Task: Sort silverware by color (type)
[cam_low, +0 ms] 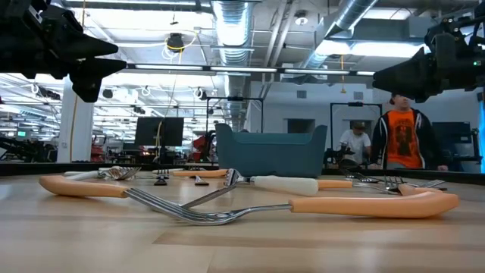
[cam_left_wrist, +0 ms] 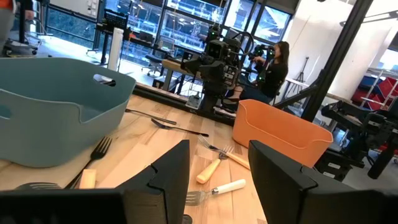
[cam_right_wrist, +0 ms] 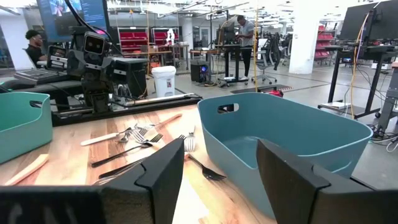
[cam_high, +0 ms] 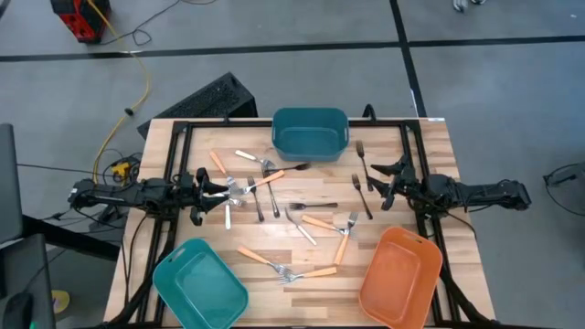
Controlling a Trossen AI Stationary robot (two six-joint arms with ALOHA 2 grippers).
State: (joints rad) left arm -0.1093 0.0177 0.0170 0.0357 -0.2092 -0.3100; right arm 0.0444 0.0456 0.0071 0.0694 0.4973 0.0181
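Looking straight down in the high view: light wooden table (cam_high: 430, 146) with the mixed silverware (cam_high: 283, 215) (orange-handled, white-handled, all-silver and dark forks) scattered across its middle. Dark teal plastic bin (cam_high: 311, 132) at 12 o'clock of the pile, light teal plastic bin (cam_high: 199, 285) at 7 o'clock, orange plastic bin (cam_high: 400, 277) at 5 o'clock. Left gripper (cam_high: 218, 186) at 9 o'clock over the pile's edge, right gripper (cam_high: 386, 181) at 3 o'clock beside two dark forks (cam_high: 363, 174).

Low view: orange-handled fork (cam_low: 303, 206) lies flat nearest the camera, white-handled fork (cam_low: 273, 183) behind it, dark teal bin further back. Both arms hang above the table, clear of the cutlery. A person in an orange shirt (cam_low: 402, 140) stands in the room behind.

Left wrist view: jaws apart, nothing between them; forks and the orange bin on the table ahead.

Right wrist view: jaws apart and empty, dark teal bin just ahead, dark fork beside it.
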